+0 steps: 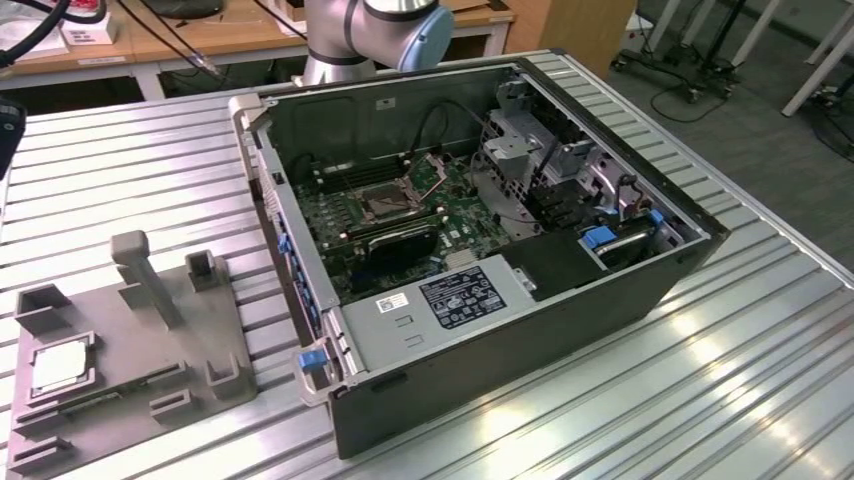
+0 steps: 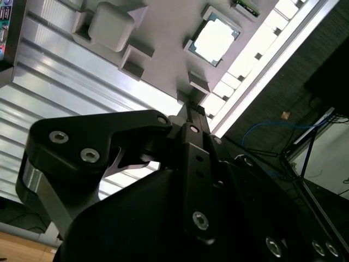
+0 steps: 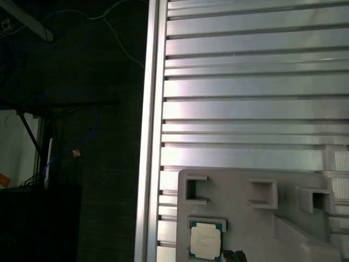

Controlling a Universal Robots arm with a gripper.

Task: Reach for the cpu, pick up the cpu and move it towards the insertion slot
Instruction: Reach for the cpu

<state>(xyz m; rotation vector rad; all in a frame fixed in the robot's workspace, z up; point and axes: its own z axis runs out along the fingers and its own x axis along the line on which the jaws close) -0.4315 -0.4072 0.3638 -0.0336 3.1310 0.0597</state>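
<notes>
The cpu (image 1: 60, 365) lies flat, pale face up, in a square recess of the grey fixture plate (image 1: 134, 370), low in the exterior view's left on the slatted metal worktop (image 1: 134, 170). In the second wrist view the cpu (image 2: 216, 39) shows beyond the tip of the black tool (image 2: 192, 109), clear of it and not touching, with a small raised block (image 2: 199, 83) of the plate between the two. The tool has no hold on the cpu, and it is shut on nothing. In the first wrist view the cpu (image 3: 205, 242) sits near the plate's edge. The insertion slot (image 1: 384, 205) lies inside the open computer case (image 1: 534, 330) in the middle of the exterior view, well apart from the cpu.
</notes>
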